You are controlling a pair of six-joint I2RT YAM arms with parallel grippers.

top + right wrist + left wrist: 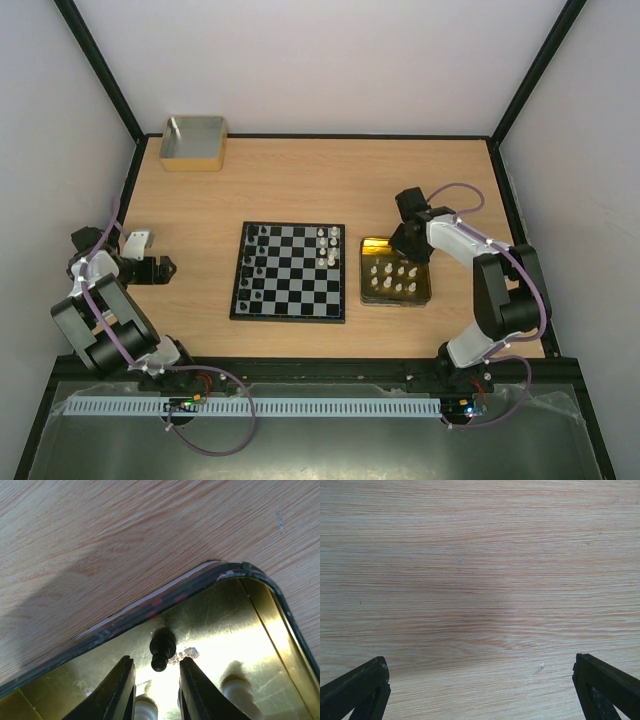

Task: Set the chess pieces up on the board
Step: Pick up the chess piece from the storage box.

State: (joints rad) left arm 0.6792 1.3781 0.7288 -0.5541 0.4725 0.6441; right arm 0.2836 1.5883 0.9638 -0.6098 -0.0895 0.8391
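alignment of the right gripper (402, 246) with a single black piece (162, 647) governed the coming move. the gripper hung over the far part of the gold tin (215, 575), which lay just to the right of the board (288, 316). its jaws stood narrowly apart with nothing between them. in the right wrist view the black piece sat on the tin floor, close inside the rim near a rounded corner. it lay directly ahead of the fingers (120, 690), on the centre line of the gap and just beyond the tips. its long axis ran roughly along that same line, with the narrower end toward the gripper. whether it stood upright or lay on its side could not be determined. judged from this, a short advance with no sideways correction would bring the jaws around it, though the nearby rim left little room. cream pieces (393, 278) stood in rows elsewhere in the tin. some black chessmen (255, 262) and white chessmen (325, 250) were already on opposite sides of the board. the left gripper (480, 666) was fully spread over bare table (480, 580), well away from the tin, so the right arm was the nearer one.
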